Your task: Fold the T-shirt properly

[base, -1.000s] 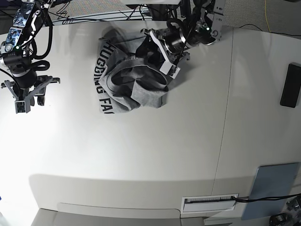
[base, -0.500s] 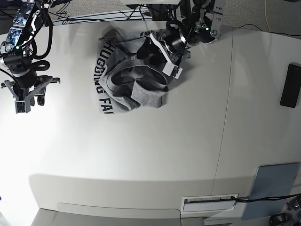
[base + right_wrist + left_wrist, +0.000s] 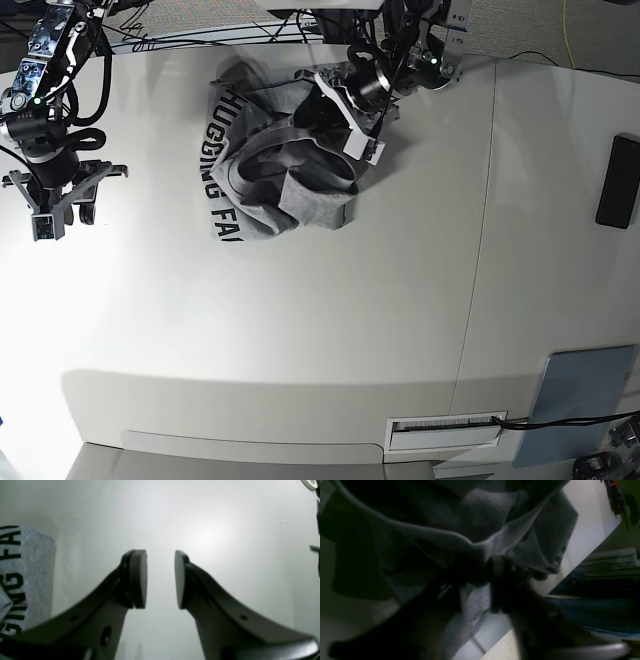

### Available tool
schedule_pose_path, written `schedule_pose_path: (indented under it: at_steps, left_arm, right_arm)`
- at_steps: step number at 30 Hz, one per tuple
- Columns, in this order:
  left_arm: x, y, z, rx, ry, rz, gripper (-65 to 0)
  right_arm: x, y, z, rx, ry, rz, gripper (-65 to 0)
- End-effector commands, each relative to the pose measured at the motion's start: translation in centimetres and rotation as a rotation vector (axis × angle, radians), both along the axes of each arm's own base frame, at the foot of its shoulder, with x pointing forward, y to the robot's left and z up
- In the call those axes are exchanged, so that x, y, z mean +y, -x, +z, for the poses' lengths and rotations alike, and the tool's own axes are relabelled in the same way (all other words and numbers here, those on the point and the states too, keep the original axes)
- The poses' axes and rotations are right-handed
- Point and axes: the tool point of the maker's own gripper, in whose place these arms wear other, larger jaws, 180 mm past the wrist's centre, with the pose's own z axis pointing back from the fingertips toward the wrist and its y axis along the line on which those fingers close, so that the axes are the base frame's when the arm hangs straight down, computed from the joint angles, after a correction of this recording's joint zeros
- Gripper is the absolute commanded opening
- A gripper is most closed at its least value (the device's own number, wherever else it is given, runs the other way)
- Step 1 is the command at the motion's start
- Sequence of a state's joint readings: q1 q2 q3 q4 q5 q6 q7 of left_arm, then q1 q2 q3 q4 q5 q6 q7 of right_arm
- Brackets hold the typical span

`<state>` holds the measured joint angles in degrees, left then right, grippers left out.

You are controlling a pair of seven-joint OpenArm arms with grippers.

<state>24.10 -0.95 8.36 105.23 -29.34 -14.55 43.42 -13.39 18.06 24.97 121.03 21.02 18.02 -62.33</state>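
Grey heathered T-shirt (image 3: 275,170) lying crumpled at the far middle of the white counter (image 3: 330,330), black lettering curving along its edge. Left tool (image 3: 345,120) pressing into the bunched cloth at the shirt's far corner, fingers pinching a fold in the wrist view. Right tool (image 3: 160,578) hovering over bare counter well apart from the shirt, pads (image 3: 138,577) spread, gripping nothing.

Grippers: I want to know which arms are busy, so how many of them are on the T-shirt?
1. The left gripper is closed on the T-shirt; the right gripper hangs open over bare table.
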Motion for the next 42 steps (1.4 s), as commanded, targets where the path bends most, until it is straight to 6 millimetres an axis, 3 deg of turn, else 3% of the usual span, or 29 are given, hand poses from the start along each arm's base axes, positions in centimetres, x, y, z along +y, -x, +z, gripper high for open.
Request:
schedule_pose_path:
  at_steps: [1,2,4,9,15,19,26,30,37,42]
  left_arm:
    - [-0.4,-0.5,1.0,-0.032,0.032,0.008,-61.4]
    - [-0.5,-0.5,1.2,-0.042,0.036,-0.001,-65.0]
    - [-1.2,-0.1,1.9,-0.080,0.069,-0.055,-65.0]
    - [-3.9,2.4,7.5,-0.181,0.316,-0.261,-65.0]
    - [-3.2,3.4,9.3,-0.187,0.302,-0.324,-65.0]
    - [-0.8,2.7,8.4,-0.178,0.243,-0.276,-65.0]
    - [6.2,2.6,4.7,-0.075,0.064,-0.164,-65.0]
    - [9.0,3.1,3.6,-0.037,0.005,-0.114,-65.0]
    - [8.9,5.2,4.3,-0.006,0.061,-0.231,-65.0]
    - [9.8,5.5,4.1,-0.002,0.030,-0.258,-65.0]
  right_arm:
    - [-0.1,-0.5,1.3,-0.044,0.020,0.011,-46.0]
    - [-0.1,-0.5,1.3,-0.043,0.020,0.011,-46.0]
    - [-0.1,-0.5,1.3,-0.044,0.020,0.011,-46.0]
    - [-0.1,-0.5,1.3,-0.044,0.020,0.012,-46.0]
    - [-0.1,-0.5,1.3,-0.044,0.020,0.012,-46.0]
    - [-0.1,-0.5,1.3,-0.046,0.020,0.012,-46.0]
    - [-0.1,-0.6,1.3,-0.048,0.020,0.013,-46.0]
    - [-0.1,-0.6,1.4,-0.049,0.020,0.013,-46.0]
    - [-0.1,-0.6,1.4,-0.049,0.020,0.013,-46.0]
    - [-0.1,-0.5,1.3,-0.047,0.020,0.013,-46.0]
